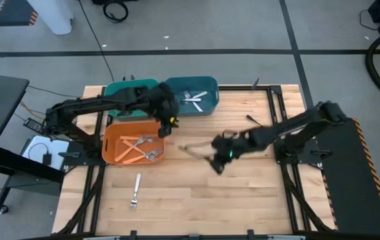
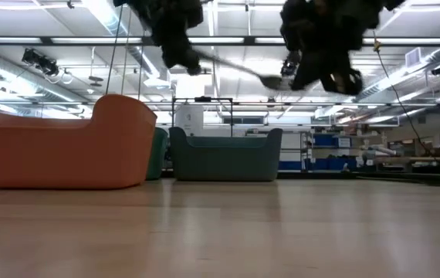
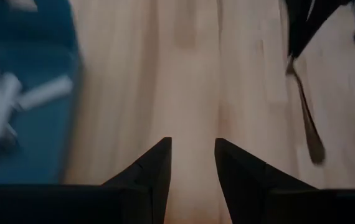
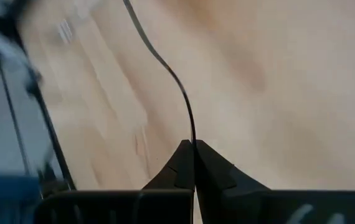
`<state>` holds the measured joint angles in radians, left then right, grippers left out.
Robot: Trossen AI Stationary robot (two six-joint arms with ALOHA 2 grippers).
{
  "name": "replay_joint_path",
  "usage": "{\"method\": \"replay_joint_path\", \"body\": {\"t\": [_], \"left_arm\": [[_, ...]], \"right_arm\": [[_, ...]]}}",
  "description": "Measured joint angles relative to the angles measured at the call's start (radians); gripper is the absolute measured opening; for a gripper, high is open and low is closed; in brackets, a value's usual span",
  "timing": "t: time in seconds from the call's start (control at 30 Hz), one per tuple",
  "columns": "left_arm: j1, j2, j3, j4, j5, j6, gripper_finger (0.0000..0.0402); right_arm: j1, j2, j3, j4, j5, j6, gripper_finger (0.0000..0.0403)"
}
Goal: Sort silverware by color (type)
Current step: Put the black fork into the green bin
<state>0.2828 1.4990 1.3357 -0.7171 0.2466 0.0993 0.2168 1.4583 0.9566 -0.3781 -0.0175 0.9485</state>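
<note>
My right gripper [image 1: 217,164] hangs over the middle of the table, shut on a slim dark fork [image 4: 165,68]. The fork reaches out beyond the fingertips, and the left wrist view also shows this fork [image 3: 306,115] above the wood. My left gripper [image 1: 170,125] stands open with nothing between its fingers [image 3: 152,165], over the gap between the orange bin [image 1: 113,152] and the blue bin [image 1: 207,107]. The orange bin holds orange-handled forks [image 1: 137,143]; the blue bin holds silver forks [image 1: 193,99]. My right gripper pinches one end of the dark fork [image 4: 192,142] between its two fingertips. The fingers slant down from the table's right side, and the fork runs on past them along their line. The fork is lifted clear of the table [image 2: 235,66].
A green bin [image 1: 127,90] sits at the far left under my left arm. One silver fork [image 1: 135,191] lies on the wood near the front edge, and a dark one [image 1: 255,121] lies toward the far right. Bare wood lies in front of the bins.
</note>
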Motion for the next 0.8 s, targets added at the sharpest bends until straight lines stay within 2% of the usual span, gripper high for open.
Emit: {"method": "replay_joint_path", "body": {"t": [0.27, 0.4, 0.63, 0.8], "left_arm": [[0.073, -0.001, 0.106, 0.178, 0.001, 0.039, 0.0132], [0.108, 0.0, 0.148, 0.272, 0.001, -0.046, 0.0132], [0.142, 0.005, 0.151, 0.508, 0.002, -0.263, 0.0132], [0.137, 0.016, 0.15, 0.618, 0.028, -0.298, 0.0132]], "right_arm": [[-0.229, -0.281, 0.0, 0.021, 0.137, -0.242, 0.0005], [-0.322, -0.376, 0.001, 0.12, 0.213, -0.348, 0.0005], [-0.439, -0.394, 0.001, 0.36, 0.17, -0.501, 0.0005], [-0.475, -0.341, 0.001, 0.452, 0.108, -0.507, 0.0005]]}}
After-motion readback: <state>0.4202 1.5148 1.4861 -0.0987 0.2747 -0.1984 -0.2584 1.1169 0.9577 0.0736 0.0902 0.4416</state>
